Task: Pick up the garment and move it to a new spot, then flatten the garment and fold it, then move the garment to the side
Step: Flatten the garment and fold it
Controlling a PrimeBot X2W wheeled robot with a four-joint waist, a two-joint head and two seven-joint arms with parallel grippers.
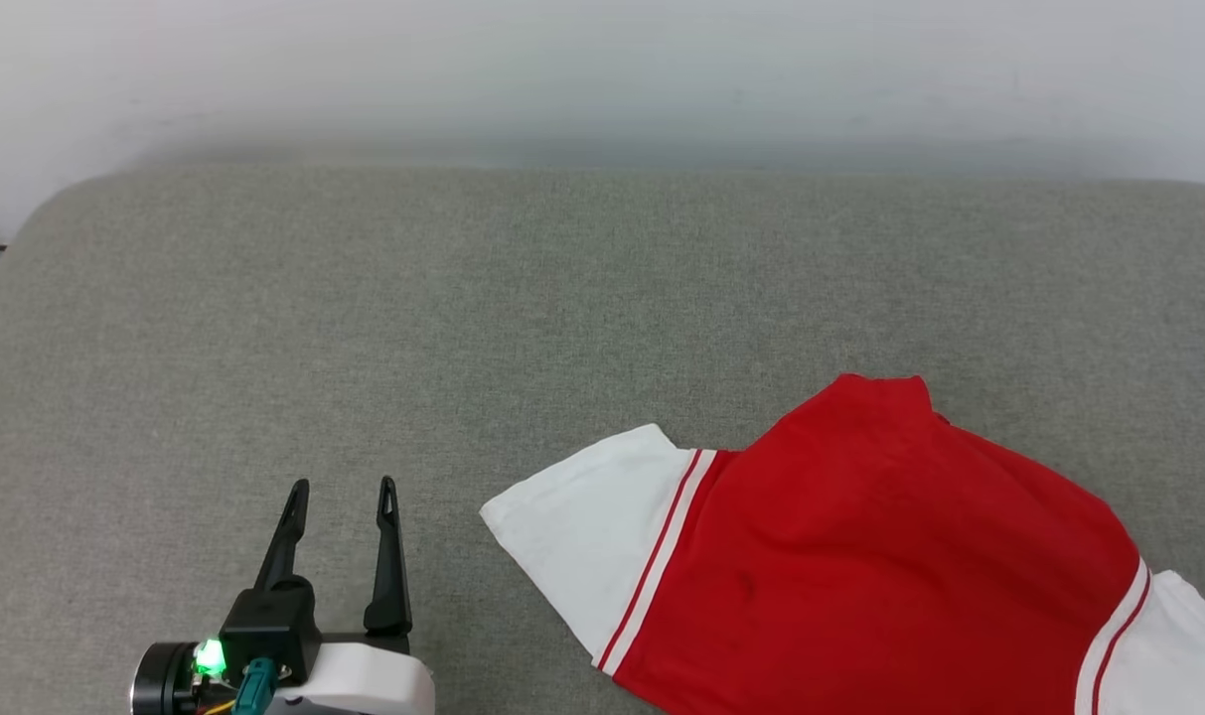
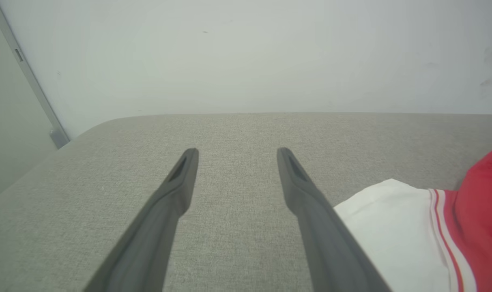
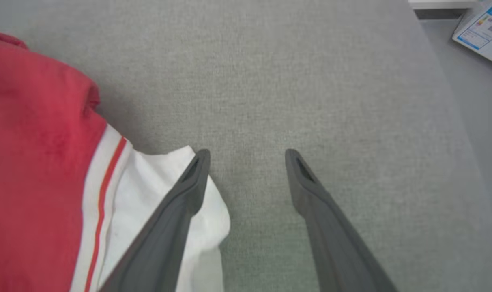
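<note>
Garment point(image 1: 860, 556) on grey cushion point(image 1: 364, 328); printed sheet point(image 3: 483, 32), writing illegible.

Red garment point(image 1: 890, 556), white striped sleeves; grey woven surface point(image 1: 364, 328).

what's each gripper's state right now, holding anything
left gripper: open, empty
right gripper: open, empty, not gripping the garment
</note>
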